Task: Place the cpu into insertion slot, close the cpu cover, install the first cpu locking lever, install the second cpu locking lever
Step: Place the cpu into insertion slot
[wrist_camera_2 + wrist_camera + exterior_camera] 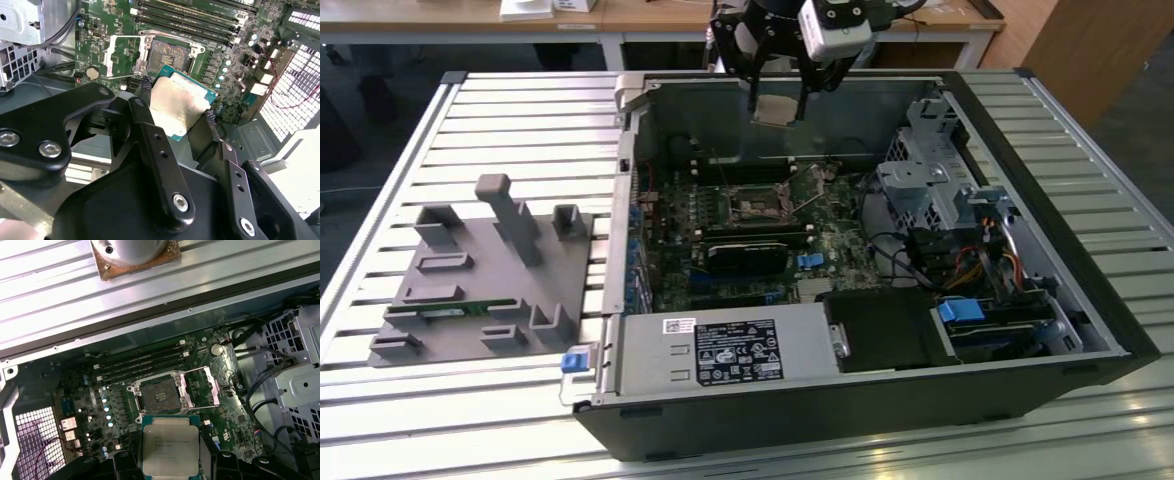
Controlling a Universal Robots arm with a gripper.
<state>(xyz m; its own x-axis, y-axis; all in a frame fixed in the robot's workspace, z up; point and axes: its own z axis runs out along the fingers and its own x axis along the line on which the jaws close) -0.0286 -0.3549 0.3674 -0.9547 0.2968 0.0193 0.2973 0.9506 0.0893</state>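
end effector (pixel 177 114) clamps cpu (pixel 171 450) edges, clear above insertion slot (pixel 159 397)

The wrist (pixel 761 32) is positioned at the top of the exterior view, with the gripper (pixel 774 100) directed downward. The jaws are closed on a flat square chip (pixel 774 112), which is gripped by two opposite edges and held in the air. In the second wrist view, the black bolted links (pixel 160 165) of the jaws are seen on either side of the chip.
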